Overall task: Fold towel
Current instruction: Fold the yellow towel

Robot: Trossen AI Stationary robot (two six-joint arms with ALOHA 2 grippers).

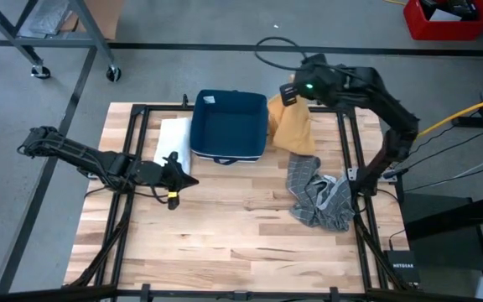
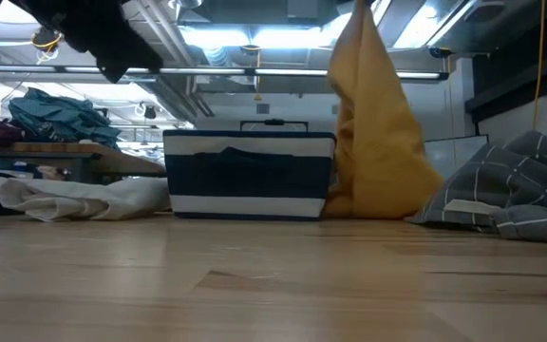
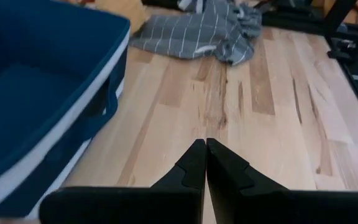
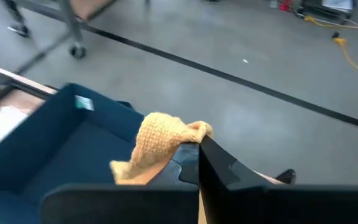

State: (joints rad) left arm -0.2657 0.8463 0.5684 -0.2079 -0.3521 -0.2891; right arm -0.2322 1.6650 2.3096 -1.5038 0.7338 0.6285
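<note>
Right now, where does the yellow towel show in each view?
High view: yellow towel hangs from the right gripper, just right of the blue bin.
Low view: yellow towel hangs in a tall drape right of the bin, its lower end on the table.
Left wrist view: only a blurred yellow corner beyond the bin.
Right wrist view: bunched towel pinched at the fingers, above the bin.
Shared landmark: the blue bin.

A mustard-yellow waffle-weave towel [image 1: 294, 126] hangs in a tall drape, lifted by its top corner, its lower end bunched on the wooden tabletop. It stands just beside the basket. A grey towel with thin white checks [image 1: 319, 200] lies crumpled nearby.
</note>
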